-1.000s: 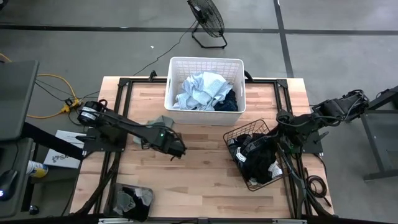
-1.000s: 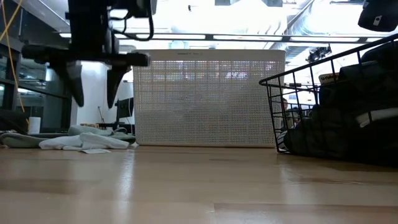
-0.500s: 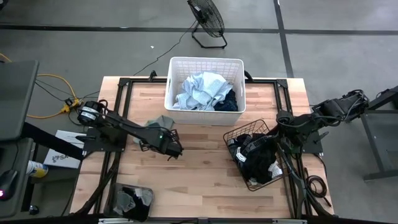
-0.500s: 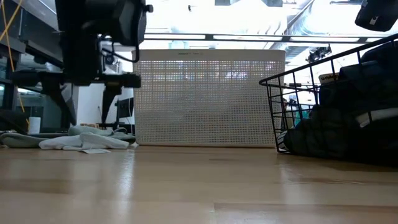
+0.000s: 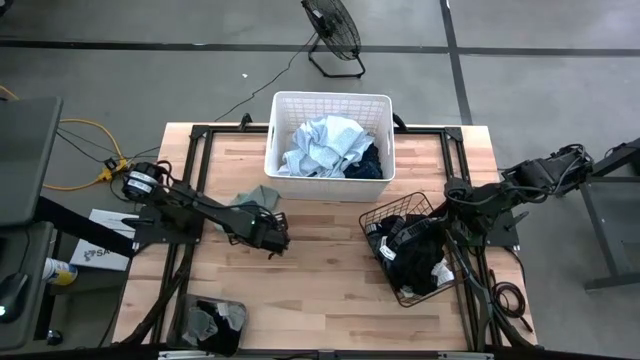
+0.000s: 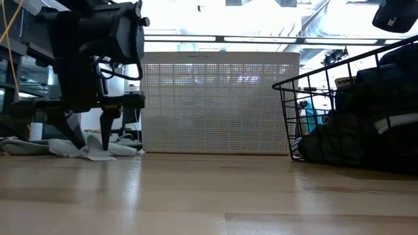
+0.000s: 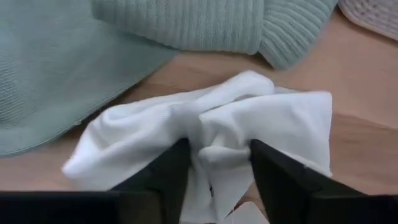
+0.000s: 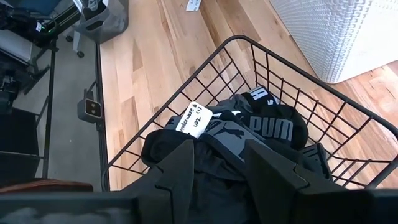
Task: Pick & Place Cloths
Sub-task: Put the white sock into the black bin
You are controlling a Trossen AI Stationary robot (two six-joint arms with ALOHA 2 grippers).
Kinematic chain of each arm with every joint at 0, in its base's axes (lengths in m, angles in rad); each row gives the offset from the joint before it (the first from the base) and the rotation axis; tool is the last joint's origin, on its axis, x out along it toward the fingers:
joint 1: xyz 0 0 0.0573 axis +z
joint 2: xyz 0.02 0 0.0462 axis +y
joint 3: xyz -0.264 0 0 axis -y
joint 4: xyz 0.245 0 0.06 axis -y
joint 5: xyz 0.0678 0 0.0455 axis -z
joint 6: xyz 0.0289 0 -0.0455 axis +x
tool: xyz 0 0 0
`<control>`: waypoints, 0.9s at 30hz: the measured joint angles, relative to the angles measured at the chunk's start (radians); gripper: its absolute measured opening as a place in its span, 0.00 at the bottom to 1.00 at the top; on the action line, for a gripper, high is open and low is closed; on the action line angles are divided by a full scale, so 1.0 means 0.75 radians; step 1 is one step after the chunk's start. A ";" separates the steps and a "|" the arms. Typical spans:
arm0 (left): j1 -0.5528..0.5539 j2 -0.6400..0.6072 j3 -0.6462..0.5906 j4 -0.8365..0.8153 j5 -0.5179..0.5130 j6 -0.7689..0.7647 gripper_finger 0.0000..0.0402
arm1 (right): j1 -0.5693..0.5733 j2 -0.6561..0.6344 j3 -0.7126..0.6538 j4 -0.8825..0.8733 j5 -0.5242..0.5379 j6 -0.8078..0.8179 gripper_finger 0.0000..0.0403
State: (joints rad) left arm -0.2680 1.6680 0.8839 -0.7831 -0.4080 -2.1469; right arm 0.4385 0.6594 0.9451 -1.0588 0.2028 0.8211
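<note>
A small white cloth (image 7: 249, 118) lies crumpled on the wood table beside a sage green knit garment (image 7: 74, 62), left of the white laundry basket (image 5: 325, 186). My left gripper (image 6: 88, 134) stands down on the white cloth, closing on it. My right gripper (image 8: 217, 155) hangs open above the black wire basket (image 5: 385, 215), which holds black garments (image 8: 267, 127). Light blue and dark cloths (image 5: 325, 145) fill the white basket. My left gripper is closing on a bunched-up fold in the middle of the white cloth (image 7: 214, 146) between its two fingers. The fingers come steeply from above, pointing down. The cloth still lies on the table, gathered toward the fingers, its corners spread out around them.
A dark bin with cloths (image 5: 213, 322) sits at the table's near left corner. The wire basket stands tilted at the right. Bare wood (image 5: 320, 270) lies between the arms. A fan (image 5: 335, 30) stands on the floor beyond the table.
My left gripper has come down onto the white cloth, rolling a little, and its fingers have drawn closer together around the cloth's middle. The cloth has bunched up between them. My right gripper has stayed over the wire basket.
</note>
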 joint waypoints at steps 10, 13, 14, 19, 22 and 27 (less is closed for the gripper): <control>0.000 -0.001 -0.011 0.048 0.049 0.173 0.03 | 0.000 0.000 0.000 0.000 0.000 0.009 0.33; 0.001 -0.023 -0.006 0.065 0.098 0.235 0.04 | 0.000 0.000 0.000 0.000 0.000 0.014 0.33; 0.000 -0.031 0.006 0.062 0.119 0.256 0.03 | 0.000 0.000 0.000 0.000 0.000 0.018 0.33; -0.002 -0.120 0.085 -0.059 0.173 0.414 0.02 | 0.000 0.001 0.000 0.000 -0.002 0.032 0.33; -0.001 -0.178 0.142 -0.146 0.202 0.535 0.01 | 0.000 0.000 0.000 0.000 -0.004 0.053 0.33; -0.002 -0.265 0.246 -0.177 0.313 0.794 0.01 | 0.000 0.000 0.000 0.000 -0.005 0.067 0.33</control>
State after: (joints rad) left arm -0.2695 1.4690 1.0682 -0.9156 -0.1729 -1.5517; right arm 0.4383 0.6594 0.9451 -1.0589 0.1993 0.8715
